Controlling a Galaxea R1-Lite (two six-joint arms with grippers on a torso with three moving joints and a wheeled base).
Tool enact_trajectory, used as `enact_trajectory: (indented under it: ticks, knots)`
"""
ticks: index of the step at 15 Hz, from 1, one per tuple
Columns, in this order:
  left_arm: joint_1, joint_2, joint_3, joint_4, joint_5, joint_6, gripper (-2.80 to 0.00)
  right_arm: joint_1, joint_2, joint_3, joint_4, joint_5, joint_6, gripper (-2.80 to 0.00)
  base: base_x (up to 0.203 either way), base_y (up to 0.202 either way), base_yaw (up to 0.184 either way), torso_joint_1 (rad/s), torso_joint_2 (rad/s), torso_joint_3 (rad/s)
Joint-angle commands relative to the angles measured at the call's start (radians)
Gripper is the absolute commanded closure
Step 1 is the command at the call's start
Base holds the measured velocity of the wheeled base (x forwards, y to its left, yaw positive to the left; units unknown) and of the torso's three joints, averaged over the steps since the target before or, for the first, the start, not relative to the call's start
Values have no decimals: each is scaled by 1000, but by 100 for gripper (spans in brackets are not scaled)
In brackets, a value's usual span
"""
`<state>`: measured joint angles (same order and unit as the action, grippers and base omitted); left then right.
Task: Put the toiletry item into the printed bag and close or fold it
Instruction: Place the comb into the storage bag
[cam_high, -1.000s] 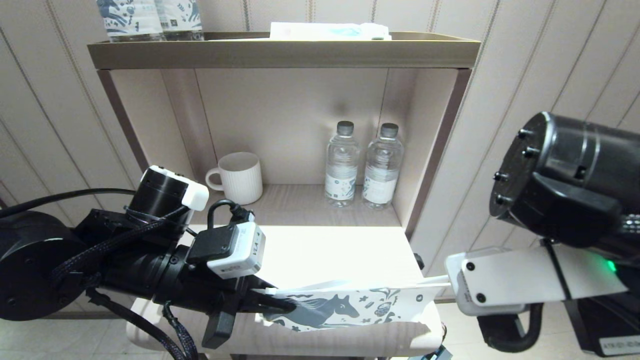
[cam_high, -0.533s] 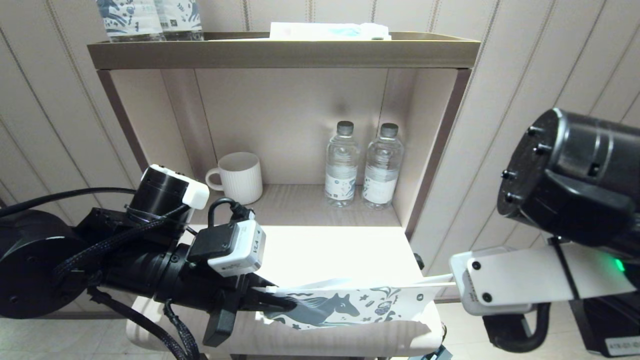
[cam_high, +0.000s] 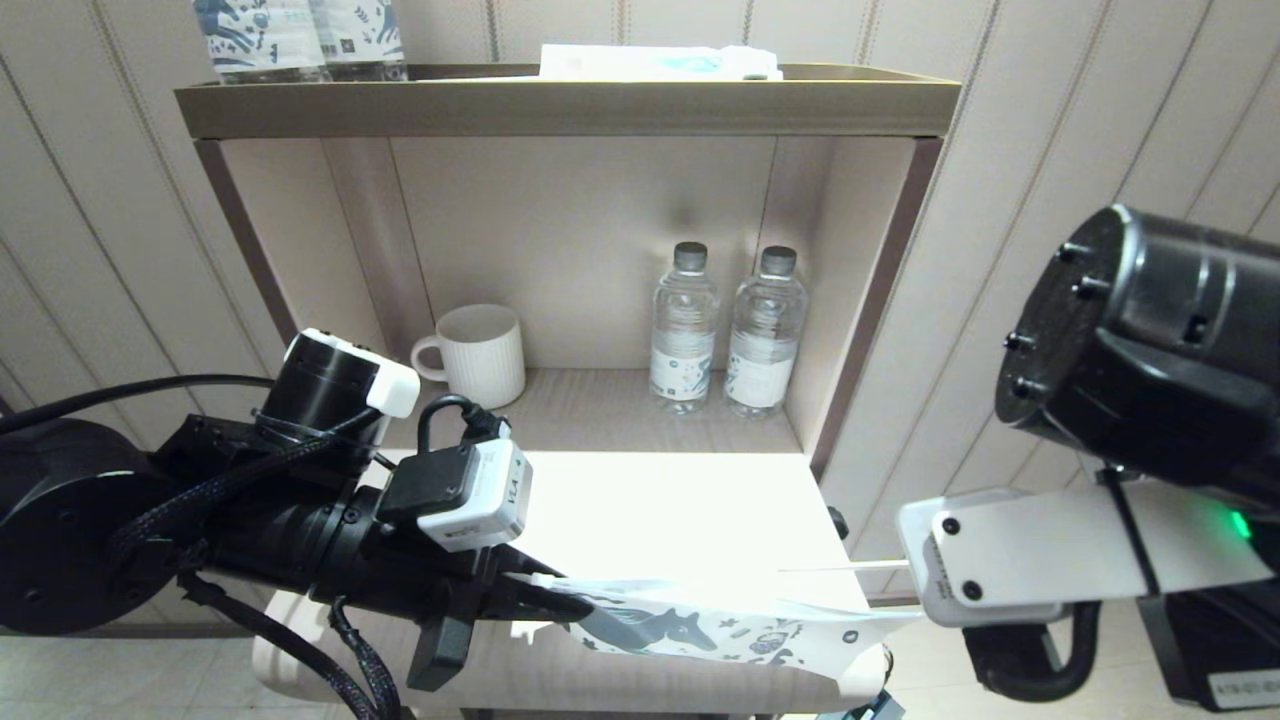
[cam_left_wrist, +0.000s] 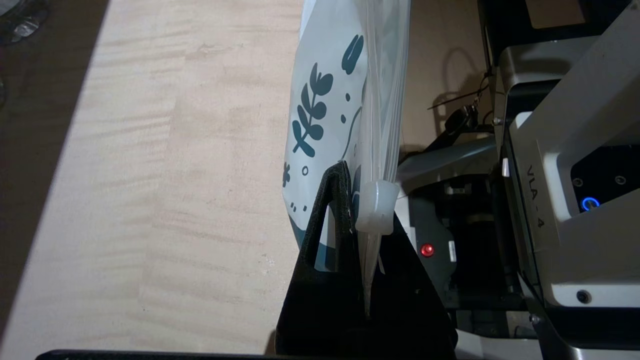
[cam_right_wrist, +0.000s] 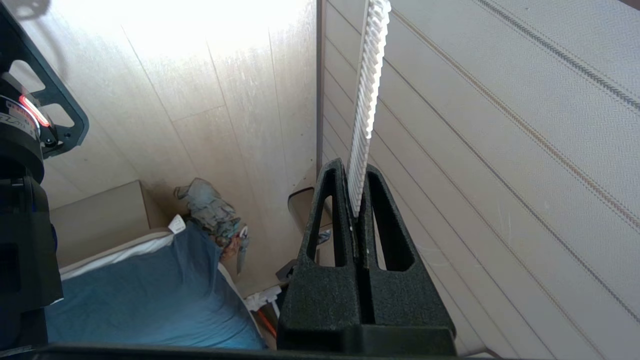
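Note:
The printed bag (cam_high: 720, 630), white with a dark teal horse, hangs low over the front of the light wooden surface (cam_high: 650, 500). My left gripper (cam_left_wrist: 357, 200) is shut on the bag's (cam_left_wrist: 330, 100) left end, beside the white slider (cam_left_wrist: 376, 207) on its clear strip. The toiletry item, a slim white comb (cam_high: 845, 567), juts leftward just above the bag's right end and looks apart from it. In the right wrist view my right gripper (cam_right_wrist: 354, 170) is shut on the comb (cam_right_wrist: 367, 90). In the head view its fingers are hidden behind the white wrist housing (cam_high: 1000, 570).
In the shelf niche behind stand a white ribbed mug (cam_high: 480, 352) and two water bottles (cam_high: 684, 330) (cam_high: 765, 335). Horse-printed bottles (cam_high: 300, 35) and a white-and-blue packet (cam_high: 655, 62) sit on the top shelf. The shelf's side wall (cam_high: 870, 300) rises at the right.
The bag has dropped and tipped flatter, its right end sagging away from the comb. The comb now shows bare above it. The right arm has shifted slightly.

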<state>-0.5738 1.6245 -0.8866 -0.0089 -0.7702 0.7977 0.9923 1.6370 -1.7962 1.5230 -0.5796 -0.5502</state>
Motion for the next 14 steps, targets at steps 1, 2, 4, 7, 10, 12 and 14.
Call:
enact_trajectory:
  ticks: [1, 2, 4, 7, 10, 12, 14]
  knots:
    - [0, -2, 1, 0, -4, 5, 0, 2, 8, -1, 47, -3, -2, 0, 0, 0, 0, 0, 0, 0]
    - [0, 0, 1, -1, -4, 5, 0, 2, 9, -8, 47, -3, -4, 0, 0, 0, 0, 0, 0, 0]
    - [0, 2, 0, -2, -3, 5, 0, 3, 6, -15, 47, -3, -4, 0, 0, 0, 0, 0, 0, 0]
    - [12, 3, -4, -2, -4, 5, 0, 9, 4, -17, 47, -3, -3, 0, 0, 0, 0, 0, 0, 0]
    - [19, 14, -12, -2, -4, 5, 0, 32, 7, -9, 47, -2, -2, 0, 0, 0, 0, 0, 0, 0]
    - [26, 23, -18, -2, -4, 5, 0, 37, 7, -5, 47, -2, -2, 0, 0, 0, 0, 0, 0, 0]
    - [26, 24, -18, -2, -4, 5, 0, 38, 9, -6, 47, -2, -2, 0, 0, 0, 0, 0, 0, 0]
